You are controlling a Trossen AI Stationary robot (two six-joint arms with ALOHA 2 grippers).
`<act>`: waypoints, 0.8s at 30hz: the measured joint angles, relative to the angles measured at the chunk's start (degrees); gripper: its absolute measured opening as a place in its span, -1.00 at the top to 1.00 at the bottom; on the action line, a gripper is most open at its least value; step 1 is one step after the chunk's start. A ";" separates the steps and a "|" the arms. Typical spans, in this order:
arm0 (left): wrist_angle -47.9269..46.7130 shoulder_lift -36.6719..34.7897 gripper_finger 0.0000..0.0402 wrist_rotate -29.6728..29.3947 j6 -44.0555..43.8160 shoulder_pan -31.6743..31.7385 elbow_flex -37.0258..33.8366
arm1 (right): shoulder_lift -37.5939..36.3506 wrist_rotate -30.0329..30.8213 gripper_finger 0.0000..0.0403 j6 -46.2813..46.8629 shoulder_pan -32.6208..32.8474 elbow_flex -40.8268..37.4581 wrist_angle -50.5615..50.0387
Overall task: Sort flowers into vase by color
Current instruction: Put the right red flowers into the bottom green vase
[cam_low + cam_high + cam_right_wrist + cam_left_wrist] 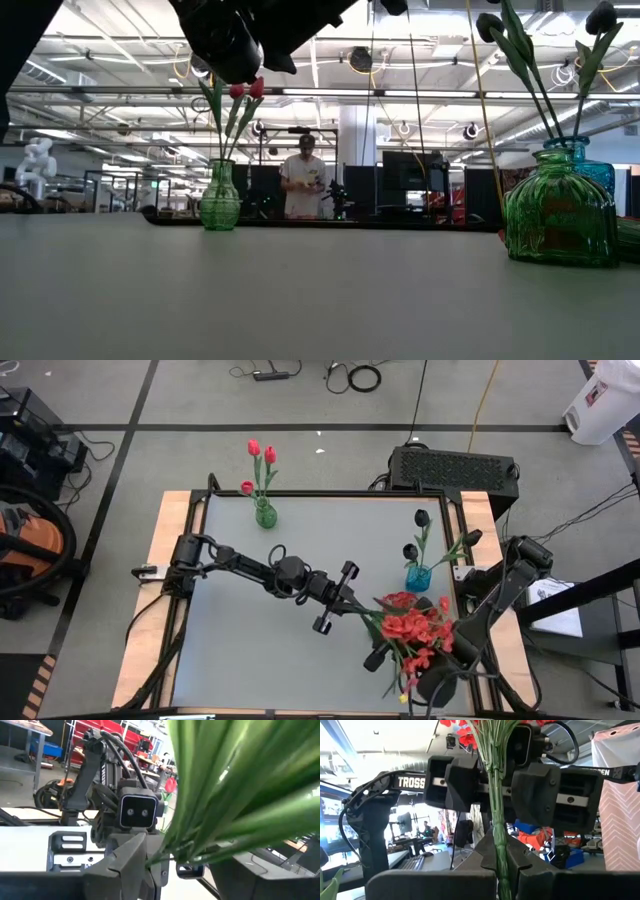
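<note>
The bushy bunch of small red blossoms (412, 626) is held above the table right of centre, its green stems (496, 800) running toward the left gripper (357, 610). The left gripper is shut on the stems. The right gripper (172, 862) faces it from the near right, mostly hidden under the blossoms in the high view, and is closing on the same stems. Red-pink tulips (261, 453) stand in a green vase (264, 513) at the far edge. Black tulips (421, 518) stand in a blue vase (418, 576) at the right. My left gripper pinches the bundled stems (501, 862) between its two fingers, well below the blossoms, with the fingers lying across them. The bunch is lifted clear of the table. My right gripper meets the stems (167, 854) close to the left fingers, coming from the opposite side. The stems fan out past its camera, and the blossoms hide the hold from above.
A large green glass vase (560, 215) stands near the table's near right corner, in front of the blue vase (592, 165). The small green vase (220, 200) is far left. A person (303, 185) stands beyond the table. The table's left half (240, 650) is bare.
</note>
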 joint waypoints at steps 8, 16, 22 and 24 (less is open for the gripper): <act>-0.29 0.00 0.97 0.00 -0.28 0.00 0.00 | -0.02 -0.11 0.20 -6.41 -0.06 0.00 4.69; -0.42 0.02 0.91 -0.01 -0.43 0.00 0.00 | -0.02 -0.14 0.66 -6.56 -0.06 0.00 4.60; -2.38 0.02 0.90 -0.02 -0.35 0.00 0.02 | 0.00 -0.63 0.95 -8.36 0.31 0.00 4.56; -3.01 0.01 0.90 -0.02 -0.35 0.00 0.04 | 0.00 -0.63 0.94 -8.21 0.39 0.00 4.53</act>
